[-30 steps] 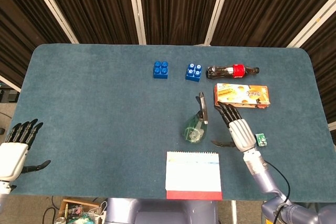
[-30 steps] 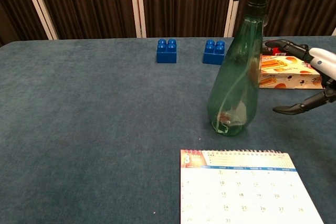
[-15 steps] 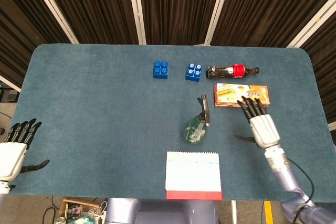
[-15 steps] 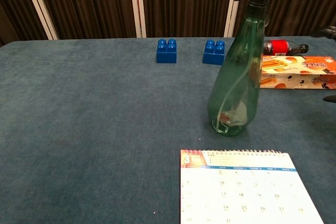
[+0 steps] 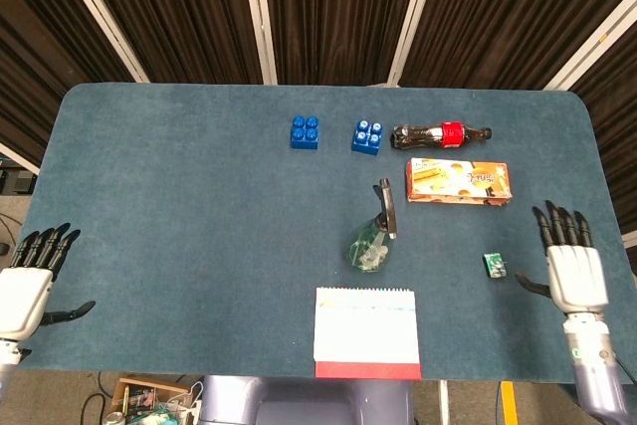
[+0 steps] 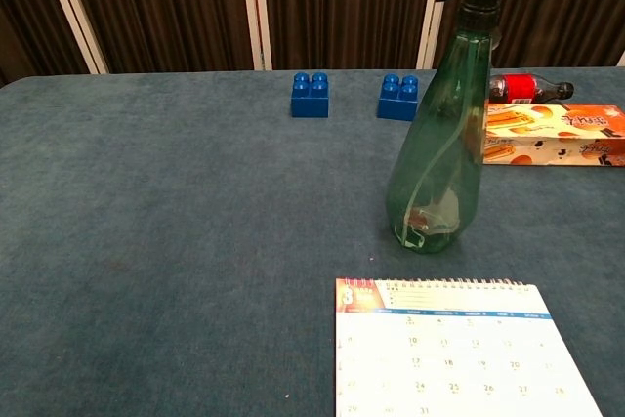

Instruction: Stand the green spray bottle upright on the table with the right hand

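Observation:
The green spray bottle (image 5: pixel 374 239) (image 6: pixel 437 163) stands upright on the blue table, black trigger head on top, just behind the desk calendar. My right hand (image 5: pixel 568 264) hovers open near the table's right edge, well away from the bottle, fingers spread and holding nothing. At the far left front corner my left hand (image 5: pixel 28 276) is open too, fingers apart. Neither hand shows in the chest view.
A desk calendar (image 5: pixel 366 331) (image 6: pixel 459 347) lies at the front edge. Two blue bricks (image 5: pixel 305 131) (image 5: pixel 367 136), a lying cola bottle (image 5: pixel 440 134) and an orange biscuit box (image 5: pixel 458 182) sit behind the spray bottle. A small green item (image 5: pixel 495 265) lies beside my right hand.
My right hand has drawn back from beside the bottle to the right edge of the table, leaving the chest view. The bottle stays standing. The left hand has not moved.

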Motion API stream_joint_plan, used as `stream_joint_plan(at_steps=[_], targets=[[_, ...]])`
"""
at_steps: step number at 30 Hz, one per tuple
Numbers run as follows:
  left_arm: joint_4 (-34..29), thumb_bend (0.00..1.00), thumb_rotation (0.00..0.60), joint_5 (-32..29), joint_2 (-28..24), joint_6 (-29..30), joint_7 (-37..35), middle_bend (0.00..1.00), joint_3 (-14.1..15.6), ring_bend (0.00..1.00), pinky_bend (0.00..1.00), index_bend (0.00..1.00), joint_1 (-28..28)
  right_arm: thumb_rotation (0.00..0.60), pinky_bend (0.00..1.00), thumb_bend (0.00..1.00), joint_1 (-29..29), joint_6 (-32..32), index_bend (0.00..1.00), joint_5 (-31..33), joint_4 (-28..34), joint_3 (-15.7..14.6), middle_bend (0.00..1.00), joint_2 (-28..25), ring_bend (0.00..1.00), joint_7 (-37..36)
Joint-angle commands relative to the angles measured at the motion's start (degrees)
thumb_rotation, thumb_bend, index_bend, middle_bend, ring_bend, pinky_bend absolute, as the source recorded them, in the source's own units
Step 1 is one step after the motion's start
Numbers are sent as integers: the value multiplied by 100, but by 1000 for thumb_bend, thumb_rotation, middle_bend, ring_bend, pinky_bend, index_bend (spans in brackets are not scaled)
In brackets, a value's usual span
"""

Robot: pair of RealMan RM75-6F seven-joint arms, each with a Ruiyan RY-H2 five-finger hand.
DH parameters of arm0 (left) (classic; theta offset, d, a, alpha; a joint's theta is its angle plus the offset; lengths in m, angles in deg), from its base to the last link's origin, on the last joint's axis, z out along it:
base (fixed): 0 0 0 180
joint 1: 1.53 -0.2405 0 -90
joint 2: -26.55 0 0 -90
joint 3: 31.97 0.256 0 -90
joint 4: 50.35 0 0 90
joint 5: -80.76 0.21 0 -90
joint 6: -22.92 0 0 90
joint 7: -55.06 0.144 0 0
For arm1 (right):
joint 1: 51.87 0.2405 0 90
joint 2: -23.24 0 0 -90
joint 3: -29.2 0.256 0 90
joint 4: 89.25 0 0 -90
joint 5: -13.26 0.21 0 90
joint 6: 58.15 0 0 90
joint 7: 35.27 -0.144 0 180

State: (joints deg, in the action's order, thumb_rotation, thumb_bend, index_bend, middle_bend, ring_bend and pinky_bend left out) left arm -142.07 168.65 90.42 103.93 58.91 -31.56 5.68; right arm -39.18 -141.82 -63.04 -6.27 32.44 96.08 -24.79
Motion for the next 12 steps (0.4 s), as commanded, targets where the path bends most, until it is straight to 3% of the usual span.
stream_joint_plan(at_steps=[1, 12], targets=[[-1, 61, 600, 17, -10, 4, -23, 0, 5, 0, 34, 0, 3, 600, 0, 0, -298, -113, 0, 84, 605, -98, 0, -352, 0, 169], [-26, 61, 600, 225, -43, 223, -85, 0, 51, 0, 34, 0, -64, 600, 0, 0, -444, -177, 0, -200, 797, -179, 0, -572, 0, -17]])
